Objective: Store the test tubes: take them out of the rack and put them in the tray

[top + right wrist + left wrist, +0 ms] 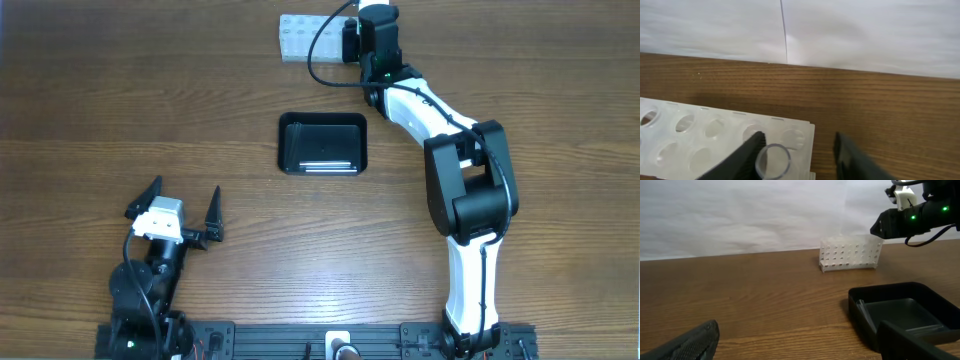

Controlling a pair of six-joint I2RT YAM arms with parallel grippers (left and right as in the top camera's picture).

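Right hand (799, 137), fingers parted, straddles a test tube (773, 161) at the rack's (700, 145) corner (left hand (185, 188) spread, empty).

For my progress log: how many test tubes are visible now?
3. One test tube is at the rack end, inside the open right gripper; two more lie in the tray, one by its wall nearest the robot and one along its left wall. More clear ones may be hidden.

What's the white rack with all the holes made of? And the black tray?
The rack looks like frosted, see-through plastic: light shows through its walls. The tray looks like glossy black plastic, since its floor shines.
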